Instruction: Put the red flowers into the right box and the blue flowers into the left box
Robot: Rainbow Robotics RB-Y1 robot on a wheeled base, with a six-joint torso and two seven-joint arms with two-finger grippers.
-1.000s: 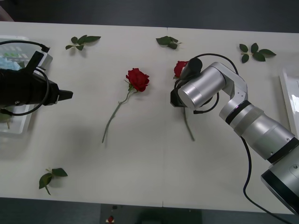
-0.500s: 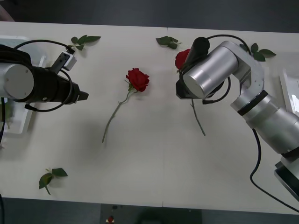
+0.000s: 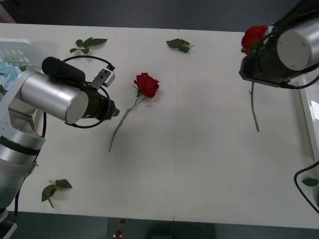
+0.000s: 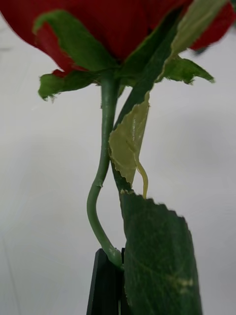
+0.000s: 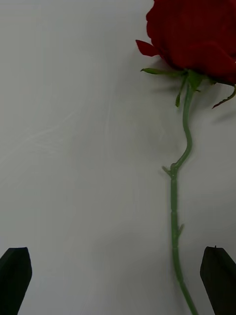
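Overhead, white table [image 3: 199,174], scattered leaf sprigs [image 3: 88,44].

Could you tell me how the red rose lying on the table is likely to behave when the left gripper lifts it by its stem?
The red artificial rose will probably droop bloom-first, since its thin green stem already bends. It looks light. The open left gripper may find the narrow stem slippery.

Bare table [image 3: 199,164] surrounds the lying rose [image 3: 146,84].

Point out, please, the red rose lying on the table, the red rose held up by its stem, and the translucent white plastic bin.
Lying red rose [image 3: 146,84], front view, bloom.
Held red rose [image 3: 253,36], front view, bloom.
Translucent white plastic bin [image 3: 15,46], front view, rim.
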